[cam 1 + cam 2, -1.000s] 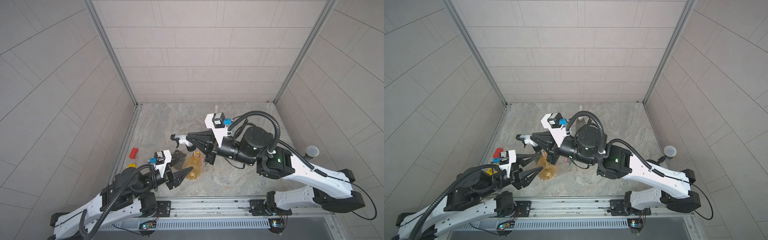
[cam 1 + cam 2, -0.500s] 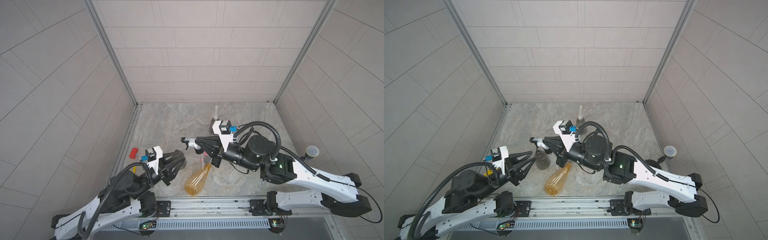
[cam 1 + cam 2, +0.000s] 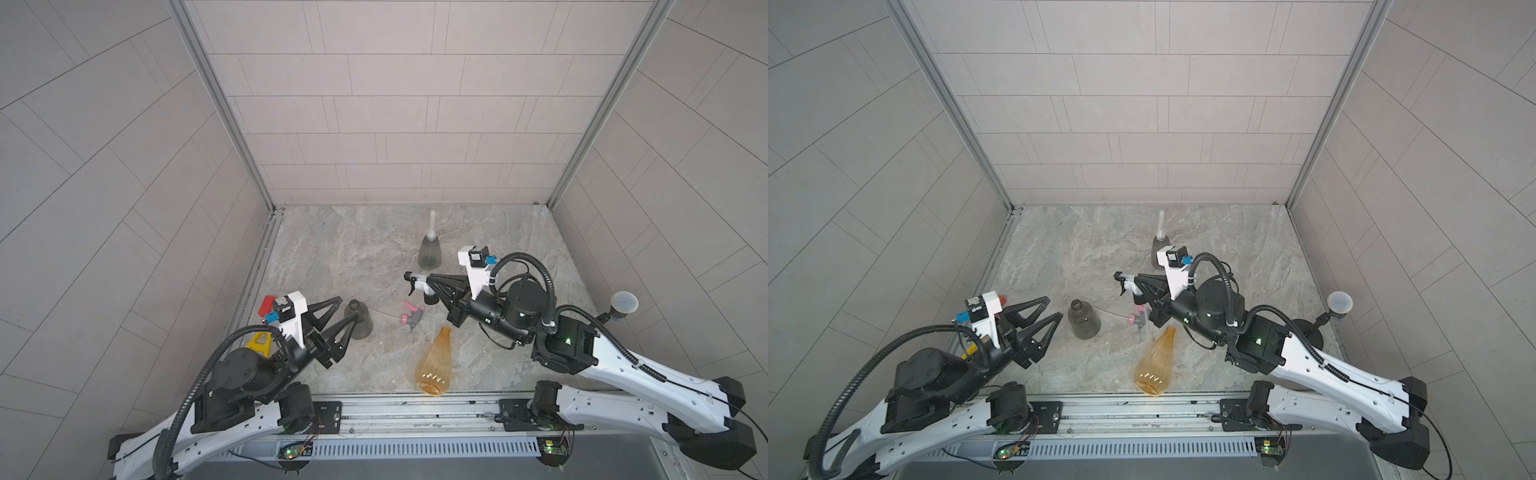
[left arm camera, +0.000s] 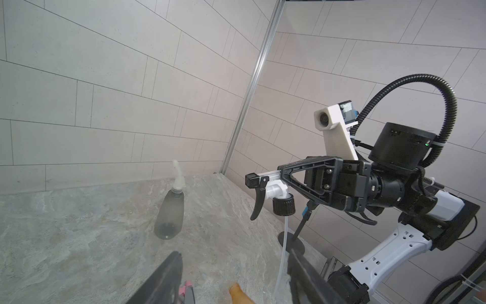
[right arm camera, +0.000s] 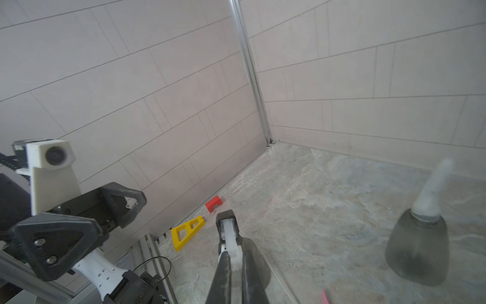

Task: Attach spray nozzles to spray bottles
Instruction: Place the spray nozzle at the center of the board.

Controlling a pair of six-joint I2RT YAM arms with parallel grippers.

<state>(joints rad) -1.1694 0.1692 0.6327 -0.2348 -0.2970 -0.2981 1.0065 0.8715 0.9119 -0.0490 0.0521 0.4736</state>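
- Plainly, right claw [image 4: 283, 181] clenches black-and-white nozzle [image 4: 273, 193] by its body; likely light, rigid, its dip tube [image 4: 282, 244] bendy.
- Left claw [image 3: 349, 306] gapes empty; open grey bottle [image 3: 363, 326] probably tippy, grip mid-body.

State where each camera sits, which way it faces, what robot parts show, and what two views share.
Top views: overhead, facing down at the floor; left gripper and right gripper both show.
Left wrist: behind the left gripper, facing the right gripper holding the black-and-white nozzle; own fingers in frame.
Right wrist: behind the right gripper, facing the left gripper; own fingers clamp that nozzle.
Shared: both wrist views show the capped grey bottle.
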